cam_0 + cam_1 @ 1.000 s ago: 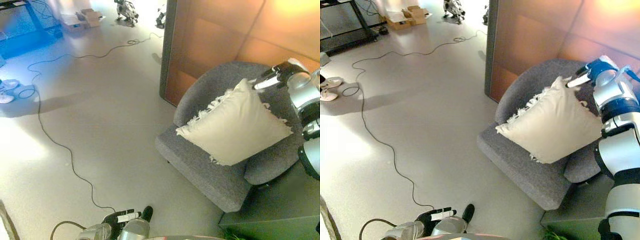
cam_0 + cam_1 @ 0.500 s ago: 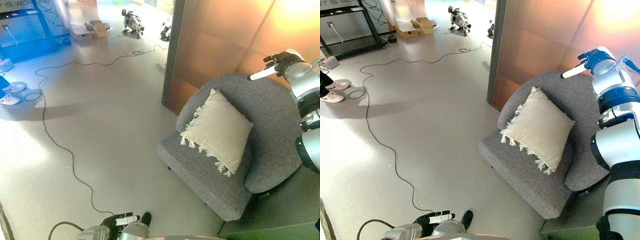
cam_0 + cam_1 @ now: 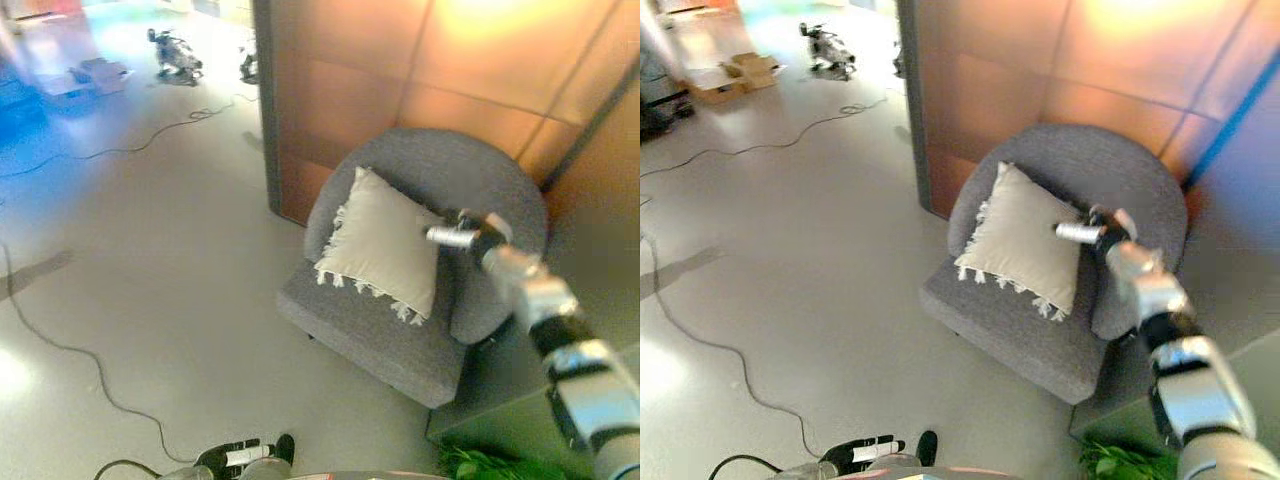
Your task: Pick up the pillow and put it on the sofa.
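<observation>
The pillow [image 3: 380,252] sits right of centre in the frame, propped at a slant on the seat of the sofa [image 3: 355,335], its upper part leaning against the curved backrest and its fringed lower edge resting on the cushion. It is a cream, square, softly stuffed piece with short tassels along two sides, and it looks light and easily dented. The sofa is a rounded tub shape in coarse grey fabric, standing against a wall of warm brown panels [image 3: 350,70] in the upper part of the frame. The right hand [image 3: 1090,232] hangs just beside the pillow's right edge, in front of the backrest; its fingers reach out fairly straight toward the left and hold nothing, though whether a fingertip grazes the cloth cannot be told. The placing appears done, so the step in hand is likely drawing the arm back cleanly: the hand would do best to draw back to the right and upward, away from the fringe, so no tassel snags and the pillow is not tipped off the seat. The left hand [image 3: 862,451] shows at the bottom edge, left of centre, low over the smooth pale floor [image 3: 130,260], fingers relaxed and empty. A thin dark cable [image 3: 70,350] snakes across the lower left.
</observation>
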`<state>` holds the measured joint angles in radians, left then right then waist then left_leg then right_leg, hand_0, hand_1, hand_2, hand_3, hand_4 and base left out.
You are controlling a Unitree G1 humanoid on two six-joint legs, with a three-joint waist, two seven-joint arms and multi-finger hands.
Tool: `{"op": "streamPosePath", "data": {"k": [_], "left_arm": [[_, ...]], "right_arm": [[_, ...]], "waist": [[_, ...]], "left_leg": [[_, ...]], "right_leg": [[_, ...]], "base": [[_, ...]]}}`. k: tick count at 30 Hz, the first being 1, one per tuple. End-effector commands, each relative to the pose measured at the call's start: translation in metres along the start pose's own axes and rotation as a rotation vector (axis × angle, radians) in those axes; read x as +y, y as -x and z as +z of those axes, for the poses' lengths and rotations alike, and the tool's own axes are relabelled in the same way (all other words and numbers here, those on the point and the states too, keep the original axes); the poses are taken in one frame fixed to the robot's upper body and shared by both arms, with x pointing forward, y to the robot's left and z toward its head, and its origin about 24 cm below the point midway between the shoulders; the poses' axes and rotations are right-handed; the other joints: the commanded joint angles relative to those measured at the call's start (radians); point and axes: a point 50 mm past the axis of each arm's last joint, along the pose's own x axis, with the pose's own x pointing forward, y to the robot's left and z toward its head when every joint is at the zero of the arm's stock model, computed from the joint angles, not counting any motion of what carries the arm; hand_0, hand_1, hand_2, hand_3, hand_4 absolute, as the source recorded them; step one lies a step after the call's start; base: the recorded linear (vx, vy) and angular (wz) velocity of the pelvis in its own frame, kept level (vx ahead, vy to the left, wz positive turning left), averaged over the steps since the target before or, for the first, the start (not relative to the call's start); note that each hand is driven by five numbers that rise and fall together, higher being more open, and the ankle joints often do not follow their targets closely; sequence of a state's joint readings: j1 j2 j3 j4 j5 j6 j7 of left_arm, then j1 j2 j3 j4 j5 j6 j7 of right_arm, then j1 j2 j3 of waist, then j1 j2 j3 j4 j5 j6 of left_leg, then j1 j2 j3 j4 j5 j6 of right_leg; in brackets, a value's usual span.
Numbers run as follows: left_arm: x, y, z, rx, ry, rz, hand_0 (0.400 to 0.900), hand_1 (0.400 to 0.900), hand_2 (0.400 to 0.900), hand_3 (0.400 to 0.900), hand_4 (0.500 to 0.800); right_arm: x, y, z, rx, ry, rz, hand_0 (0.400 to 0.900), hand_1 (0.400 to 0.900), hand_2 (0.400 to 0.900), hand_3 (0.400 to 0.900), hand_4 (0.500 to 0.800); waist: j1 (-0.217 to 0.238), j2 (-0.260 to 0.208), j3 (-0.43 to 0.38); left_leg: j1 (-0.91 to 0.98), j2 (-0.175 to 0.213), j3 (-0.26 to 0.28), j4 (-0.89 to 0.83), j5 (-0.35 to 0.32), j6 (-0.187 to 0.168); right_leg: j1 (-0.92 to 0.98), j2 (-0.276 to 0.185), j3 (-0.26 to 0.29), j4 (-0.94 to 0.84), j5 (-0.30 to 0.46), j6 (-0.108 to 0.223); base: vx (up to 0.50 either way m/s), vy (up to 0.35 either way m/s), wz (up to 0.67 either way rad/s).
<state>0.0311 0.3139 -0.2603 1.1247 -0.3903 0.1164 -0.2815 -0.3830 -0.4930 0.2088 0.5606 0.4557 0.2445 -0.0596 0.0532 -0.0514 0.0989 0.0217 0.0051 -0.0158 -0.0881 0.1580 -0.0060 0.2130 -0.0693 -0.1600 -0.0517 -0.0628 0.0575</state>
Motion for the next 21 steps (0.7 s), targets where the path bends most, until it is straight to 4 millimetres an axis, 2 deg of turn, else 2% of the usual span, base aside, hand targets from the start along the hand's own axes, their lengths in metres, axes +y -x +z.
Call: {"op": "streamPosePath", "data": {"k": [1,4,7,11,15,17,21], "left_arm": [[-0.022,-0.009,-0.003,0.015,0.003,-0.042,0.9,0.9,0.9,0.9,0.8],[-0.029,-0.011,-0.002,-0.001,0.007,-0.047,0.9,0.9,0.9,0.9,0.8],[-0.031,-0.011,-0.001,-0.006,0.005,-0.054,0.9,0.9,0.9,0.9,0.8],[-0.032,-0.012,0.003,-0.008,0.007,-0.055,0.9,0.9,0.9,0.9,0.8],[-0.034,-0.014,0.007,-0.002,-0.017,-0.062,0.9,0.9,0.9,0.9,0.8],[-0.034,-0.014,0.009,0.002,-0.036,-0.065,0.9,0.9,0.9,0.9,0.8],[-0.032,-0.014,0.013,0.005,-0.051,-0.071,0.9,0.9,0.9,0.9,0.8]], "right_arm": [[0.003,0.012,0.011,-0.209,-0.107,-0.03,0.9,0.9,0.9,0.9,0.8],[0.019,0.023,-0.046,-0.065,-0.151,-0.029,0.9,0.9,0.9,0.9,0.8],[0.031,0.033,-0.095,0.124,-0.145,-0.013,0.9,0.9,0.9,0.9,0.8],[0.034,0.05,-0.155,0.38,-0.158,-0.051,0.9,0.9,0.9,0.9,0.8],[0.03,0.08,-0.211,0.637,-0.13,-0.079,0.9,0.9,0.9,0.9,0.8],[0.027,0.097,-0.232,0.743,-0.029,-0.062,0.9,0.9,0.9,0.9,0.8],[0.025,0.111,-0.248,0.848,-0.028,-0.083,0.9,0.9,0.9,0.9,0.8]], "waist": [[-0.029,0.017,-0.005],[-0.054,0.022,-0.003],[-0.068,0.024,-0.003],[-0.075,0.025,-0.007],[-0.075,0.027,-0.012],[-0.071,0.029,-0.015],[-0.066,0.031,-0.023]], "left_leg": [[0.103,0.004,0.055,0.009,-0.199,-0.018],[0.106,0.003,0.076,0.009,-0.203,-0.016],[0.111,0.0,0.09,0.008,-0.205,-0.013],[0.116,-0.002,0.103,0.008,-0.207,-0.01],[0.116,-0.007,0.107,0.01,-0.208,-0.004],[0.115,-0.011,0.103,0.012,-0.208,0.0],[0.119,-0.016,0.093,0.016,-0.21,0.003]], "right_leg": [[-0.092,0.016,0.023,0.051,0.017,0.007],[-0.099,0.021,0.043,0.048,0.02,0.009],[-0.101,0.024,0.055,0.044,0.024,0.011],[-0.101,0.026,0.061,0.042,0.027,0.014],[-0.103,0.027,0.063,0.043,0.033,0.016],[-0.102,0.028,0.06,0.044,0.035,0.016],[-0.098,0.029,0.063,0.046,0.036,0.016]], "base": [[-0.11,0.014,-0.31],[-0.11,0.014,-0.26],[-0.11,0.011,-0.21],[-0.08,-0.005,-0.17],[-0.07,-0.022,-0.09],[-0.06,-0.022,-0.06],[-0.02,-0.015,-0.06]]}}
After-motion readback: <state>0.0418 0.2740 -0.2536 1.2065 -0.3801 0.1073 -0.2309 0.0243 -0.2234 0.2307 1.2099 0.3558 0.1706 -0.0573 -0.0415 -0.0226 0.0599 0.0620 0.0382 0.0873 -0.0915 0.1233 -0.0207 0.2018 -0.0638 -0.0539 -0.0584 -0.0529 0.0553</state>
